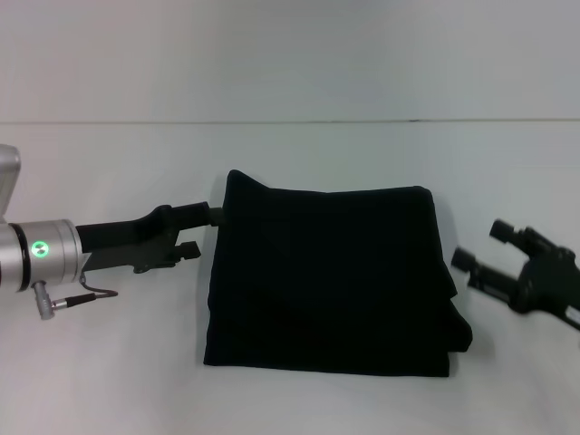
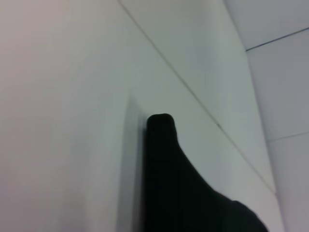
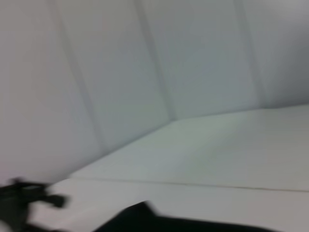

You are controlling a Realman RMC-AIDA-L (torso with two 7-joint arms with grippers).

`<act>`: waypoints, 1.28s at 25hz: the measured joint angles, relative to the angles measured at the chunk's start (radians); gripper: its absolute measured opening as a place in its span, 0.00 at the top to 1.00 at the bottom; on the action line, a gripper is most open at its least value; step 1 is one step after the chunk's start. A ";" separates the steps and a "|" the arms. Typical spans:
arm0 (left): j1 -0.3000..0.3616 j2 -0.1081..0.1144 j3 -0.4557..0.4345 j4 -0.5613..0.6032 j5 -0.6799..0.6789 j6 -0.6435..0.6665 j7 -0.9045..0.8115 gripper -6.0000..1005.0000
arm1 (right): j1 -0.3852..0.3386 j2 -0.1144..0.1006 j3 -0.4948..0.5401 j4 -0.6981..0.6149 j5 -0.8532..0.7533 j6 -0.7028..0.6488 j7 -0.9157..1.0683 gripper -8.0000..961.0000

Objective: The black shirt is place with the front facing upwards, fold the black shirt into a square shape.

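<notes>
The black shirt (image 1: 331, 281) lies folded into a rough square in the middle of the white table; its lettering and neck label are hidden. Its far left corner stands up slightly. It also shows in the left wrist view (image 2: 178, 193) and at the edge of the right wrist view (image 3: 145, 220). My left gripper (image 1: 205, 232) is at the shirt's left edge near that corner, open, with its upper finger (image 1: 214, 214) just above the fabric. My right gripper (image 1: 480, 243) is open and empty, just right of the shirt and apart from it.
The white table (image 1: 109, 362) runs back past a seam line to a pale wall (image 1: 290, 54). The left gripper shows far off in the right wrist view (image 3: 29, 193).
</notes>
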 joint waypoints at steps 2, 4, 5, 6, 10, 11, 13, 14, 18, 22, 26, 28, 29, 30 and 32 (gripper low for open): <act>-0.008 0.001 0.004 0.001 0.029 -0.016 -0.012 0.17 | -0.029 -0.002 -0.007 -0.028 -0.048 -0.069 -0.005 0.04; -0.015 0.000 0.007 0.001 0.053 -0.032 -0.021 0.17 | -0.045 -0.003 -0.008 -0.044 -0.090 -0.108 -0.007 0.04; -0.019 -0.002 0.008 0.001 0.066 -0.042 -0.026 0.17 | -0.051 -0.003 -0.009 -0.050 -0.108 -0.122 -0.008 0.04; -0.024 -0.003 0.010 0.001 0.075 -0.049 -0.030 0.17 | -0.055 -0.004 -0.009 -0.052 -0.122 -0.132 -0.009 0.04; -0.050 -0.008 0.035 -0.002 0.099 -0.063 -0.036 0.18 | -0.054 -0.002 -0.010 -0.054 -0.157 -0.147 -0.013 0.04; -0.056 -0.009 0.047 -0.004 0.099 -0.065 -0.036 0.18 | -0.052 -0.001 -0.011 -0.054 -0.162 -0.149 -0.015 0.04; -0.062 -0.012 0.063 -0.004 0.100 -0.066 -0.037 0.18 | -0.050 0.001 -0.013 -0.054 -0.172 -0.152 -0.018 0.04; -0.065 -0.015 0.071 -0.005 0.100 -0.067 -0.037 0.19 | -0.048 0.002 -0.013 -0.055 -0.176 -0.152 -0.018 0.04; -0.067 -0.020 0.088 0.000 0.100 -0.061 -0.034 0.19 | -0.046 0.004 -0.014 -0.055 -0.182 -0.164 -0.019 0.04; -0.067 -0.024 0.106 0.016 0.102 -0.034 -0.011 0.20 | -0.042 0.006 -0.017 -0.055 -0.183 -0.168 -0.019 0.04; -0.067 -0.034 0.126 0.024 0.104 -0.036 -0.001 0.33 | -0.039 0.007 -0.019 -0.052 -0.183 -0.170 -0.019 0.04; -0.066 -0.041 0.126 0.034 0.103 -0.039 -0.001 0.42 | -0.038 0.008 -0.019 -0.051 -0.184 -0.170 -0.019 0.04; -0.065 -0.043 0.126 0.037 0.104 -0.040 -0.001 0.46 | -0.037 0.008 -0.019 -0.050 -0.184 -0.170 -0.019 0.04; -0.064 -0.044 0.126 0.039 0.104 -0.041 -0.001 0.51 | -0.037 0.008 -0.019 -0.049 -0.184 -0.170 -0.019 0.04; -0.064 -0.045 0.126 0.041 0.104 -0.041 0.000 0.60 | -0.036 0.009 -0.019 -0.049 -0.184 -0.170 -0.019 0.04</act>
